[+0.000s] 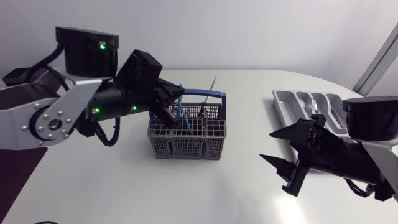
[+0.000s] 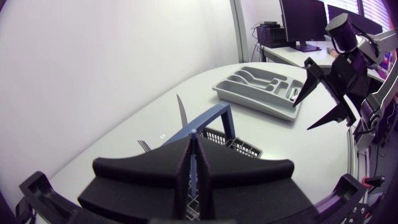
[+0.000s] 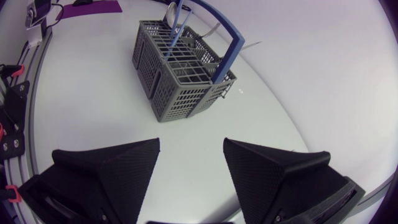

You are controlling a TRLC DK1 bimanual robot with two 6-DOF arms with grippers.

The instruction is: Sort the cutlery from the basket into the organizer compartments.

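Note:
The grey cutlery basket (image 1: 186,144) (image 3: 168,81) with a blue handle (image 1: 208,95) (image 2: 210,119) stands mid-table. My left gripper (image 1: 176,107) (image 2: 194,146) hangs just over its left side. It is shut on a blue-handled piece of cutlery (image 1: 182,118) (image 2: 194,180) (image 3: 176,28) that stands upright in the basket. A knife blade (image 2: 181,115) (image 1: 213,84) and fork tines (image 2: 144,146) stick up behind it. The grey organizer (image 1: 292,102) (image 2: 261,106) lies at the right. In front of it my right gripper (image 1: 267,146) (image 3: 191,144) is open, holds nothing and points toward the basket.
Bare white tabletop lies between the basket and my right gripper (image 2: 303,113). A dark purple mat (image 1: 18,168) lies under my left arm at the table's left edge.

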